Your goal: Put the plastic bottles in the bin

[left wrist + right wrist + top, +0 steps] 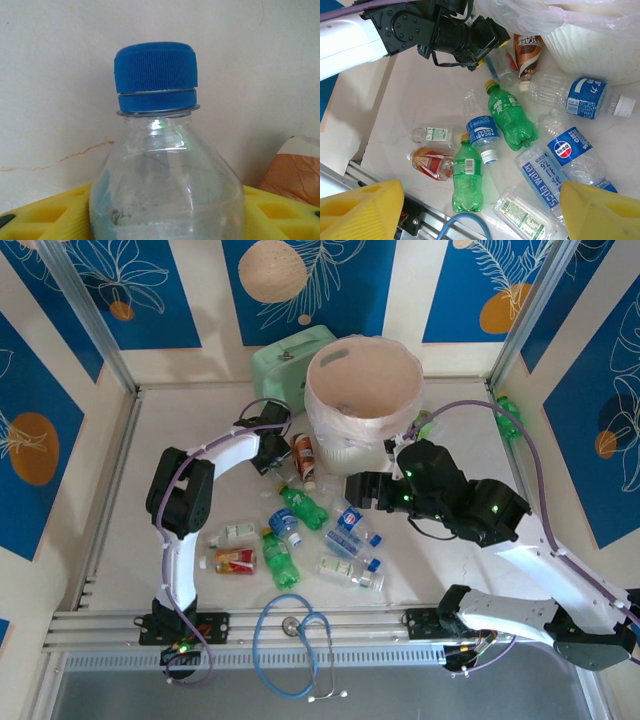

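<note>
While the overhead view places the left gripper (272, 452) just left of the bin (350, 432), the left wrist camera adds what the overhead cannot resolve. A clear bottle with a blue cap (156, 75) lies on its side between the yellow fingers (45, 215), which press on both its sides in a firm grasp. A brown-labelled bottle (295, 170) shows past it on the right.

The mint-green case (285, 360) sits just beside the bin at its back left. In front of the bin and to its left, the other plastic bottles lie loose on the table (125, 500):
- a small clear bottle (235, 533);
- a red-labelled bottle (235, 560), just nearer than the small clear one;
- a green soda bottle (280, 560);
- a second green bottle (303, 507), closer to the bin.

The right wrist camera reads labels that the overhead view leaves as blue patches. It shows a Pocari Sweat bottle (482, 132) and a soda water bottle (545, 177). It also shows a blue-labelled bottle (580, 97) lying against the bin's wall under the translucent bag (520, 15), and the left gripper (485, 45) beside the bin.

The right gripper (352, 488) hovers in front of the bin. In its own camera the right gripper (480, 187) has its fingers spread wide, with nothing between them. A blue stethoscope (295, 635) lies at the table's near edge. Well to the right of the bin, one more green bottle (508, 418) rests by the side wall.
</note>
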